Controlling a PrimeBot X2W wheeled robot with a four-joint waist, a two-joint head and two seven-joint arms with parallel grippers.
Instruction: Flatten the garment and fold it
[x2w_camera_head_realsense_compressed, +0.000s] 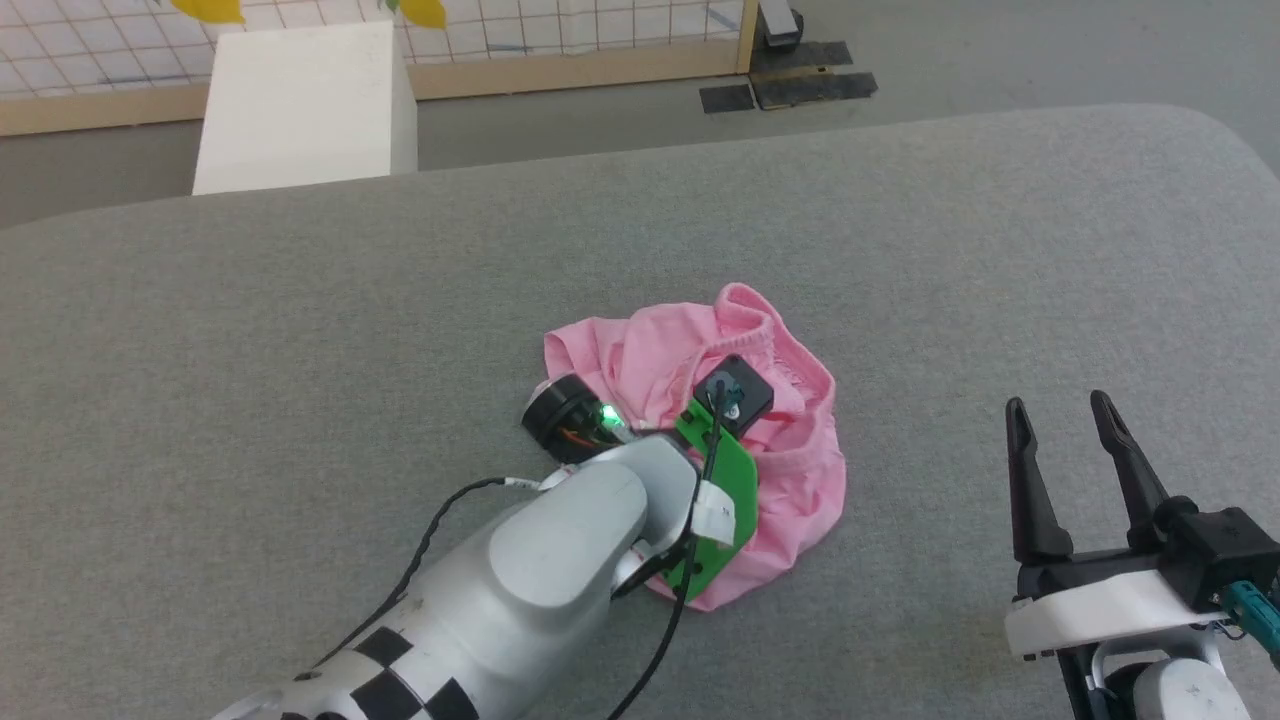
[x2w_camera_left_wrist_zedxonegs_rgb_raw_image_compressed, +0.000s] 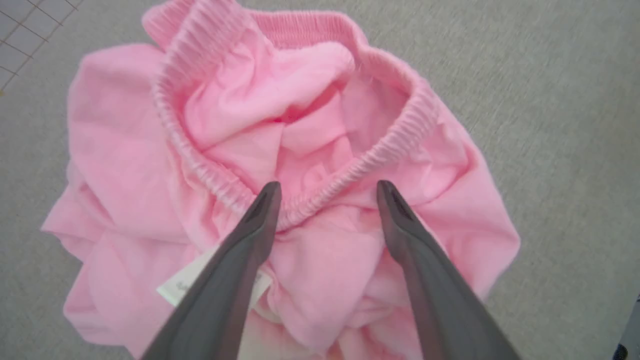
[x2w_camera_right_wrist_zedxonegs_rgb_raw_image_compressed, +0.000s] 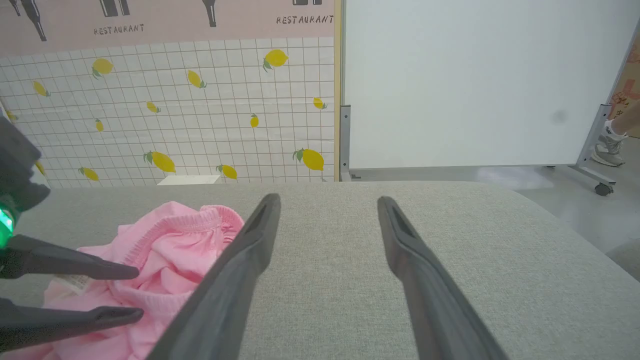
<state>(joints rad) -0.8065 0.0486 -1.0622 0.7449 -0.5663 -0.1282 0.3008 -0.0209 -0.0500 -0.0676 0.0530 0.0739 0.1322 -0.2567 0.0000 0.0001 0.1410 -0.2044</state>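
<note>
Grey padded table (x2w_camera_head_realsense_compressed: 300, 300), white box (x2w_camera_head_realsense_compressed: 305, 105) beyond, lemon-print tiled wall (x2w_camera_right_wrist_zedxonegs_rgb_raw_image_compressed: 175, 110)

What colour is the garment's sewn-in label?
The label is white; the left wrist view shows it best.

Head view:
- garment (x2w_camera_head_realsense_compressed: 655, 365) ×1, centre of frame
- table (x2w_camera_head_realsense_compressed: 300, 350) ×1
- white box (x2w_camera_head_realsense_compressed: 300, 100) ×1, upper left
- right gripper (x2w_camera_head_realsense_compressed: 1060, 415) ×1, lower right, with 2 dark fingers (x2w_camera_head_realsense_compressed: 1030, 500)

Left wrist view:
- left gripper (x2w_camera_left_wrist_zedxonegs_rgb_raw_image_compressed: 327, 187) ×1, also with 2 fingers, so 2 grippers and 4 fingers in all
- waistband (x2w_camera_left_wrist_zedxonegs_rgb_raw_image_compressed: 190, 150) ×1
- label (x2w_camera_left_wrist_zedxonegs_rgb_raw_image_compressed: 175, 287) ×1, lower left

Right wrist view:
- white panel (x2w_camera_right_wrist_zedxonegs_rgb_raw_image_compressed: 475, 85) ×1, upper right
- shoe (x2w_camera_right_wrist_zedxonegs_rgb_raw_image_compressed: 607, 150) ×1, right edge
- caster (x2w_camera_right_wrist_zedxonegs_rgb_raw_image_compressed: 602, 189) ×1, just below the shoe
- lemon prints (x2w_camera_right_wrist_zedxonegs_rgb_raw_image_compressed: 311, 159) on the tiled wall, upper left: 12 counted clearly, with those at the edge uncertain
</note>
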